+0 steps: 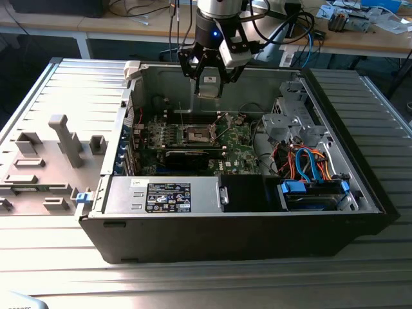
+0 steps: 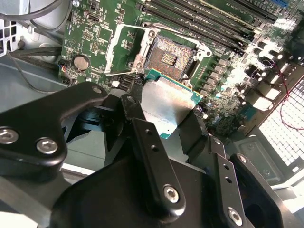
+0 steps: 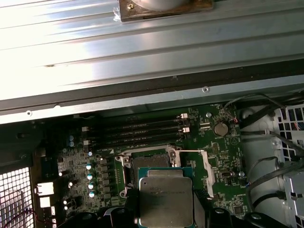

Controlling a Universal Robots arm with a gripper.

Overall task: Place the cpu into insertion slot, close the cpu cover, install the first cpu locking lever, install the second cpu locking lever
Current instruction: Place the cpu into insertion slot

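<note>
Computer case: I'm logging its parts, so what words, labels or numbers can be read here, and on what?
Nothing can be quoted as it reads.
Black label on the power supply: white print, too small to read.
White sticker beside that label: too small to read.
cpu metal top: faint marks, illegible in both wrist views.
Green circuit board: white markings, too small to read.

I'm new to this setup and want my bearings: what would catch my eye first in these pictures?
In the exterior view, the gripper hangs over the open computer case, shut on the cpu with its silvery top. In the second wrist view, the insertion slot lies bare on the green motherboard, its cpu cover swung open beside it.
</note>
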